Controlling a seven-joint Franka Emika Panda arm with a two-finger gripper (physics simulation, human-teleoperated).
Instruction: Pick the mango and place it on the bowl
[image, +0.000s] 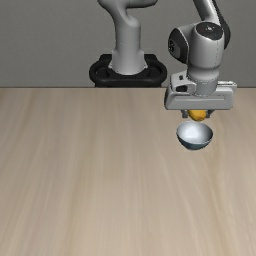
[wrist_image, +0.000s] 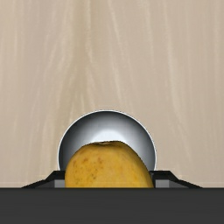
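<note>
The mango (image: 200, 116) is yellow-orange and hangs between the fingers of my gripper (image: 199, 119), which is shut on it. Directly under it stands the small silver-grey bowl (image: 196, 138) on the wooden table, at the exterior view's right. In the wrist view the mango (wrist_image: 107, 166) sits between my gripper's (wrist_image: 107, 181) two dark fingertips (wrist_image: 54, 179), one against each side. It covers the part of the bowl (wrist_image: 92, 131) nearest my fingers. The mango is held a little above the bowl and is not resting in it.
The light wooden table (image: 80, 170) stretches wide to the exterior view's left and front. The robot's black base (image: 127, 72) stands at the far edge, behind and to the left of the bowl.
</note>
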